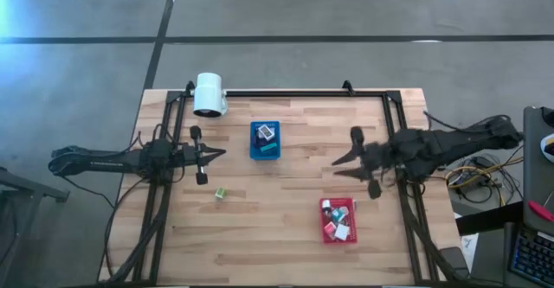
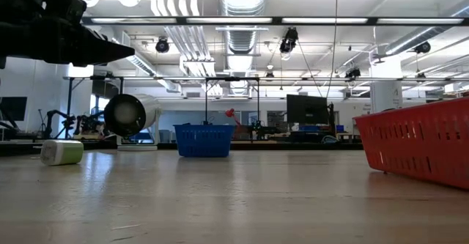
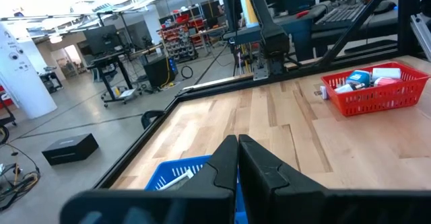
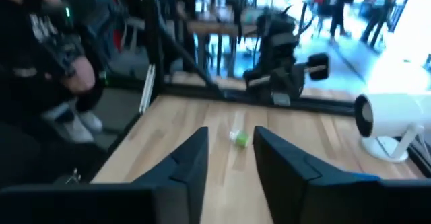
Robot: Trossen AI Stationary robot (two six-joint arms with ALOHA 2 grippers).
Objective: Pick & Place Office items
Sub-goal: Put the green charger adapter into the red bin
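A small green-and-white block (image 1: pixel 221 193) is lying alone on the wooden table (image 1: pixel 286 227), a little toward the near edge from the left gripper (image 1: pixel 218 154) and apart from it; in the low view the same block (image 2: pixel 61 152) is resting on its side at the left. The left gripper is hovering over the table's left half with its fingers (image 3: pixel 225 163) pressed together and gripping nothing, pointing toward the blue tray (image 1: pixel 265 140). The right gripper (image 1: pixel 340 167) is hanging over the right half, its two fingers (image 4: pixel 192 160) standing apart with a gap between them and nothing between them; in its wrist view the green block (image 4: pixel 238 138) is showing far across the table, seen through that gap and well clear of it. The blue tray is sitting in the middle of the table toward the far side, holding a few small pieces, among them a white one and a teal one. The red tray (image 1: pixel 338 220) is sitting nearer the front on the right, below the right gripper, and is holding several small pieces in white, teal and pink-red; the left wrist view shows the red tray (image 3: pixel 374 93) with white and blue-teal pieces inside. A white cylindrical projector (image 1: pixel 209 94) is standing at the far left corner.
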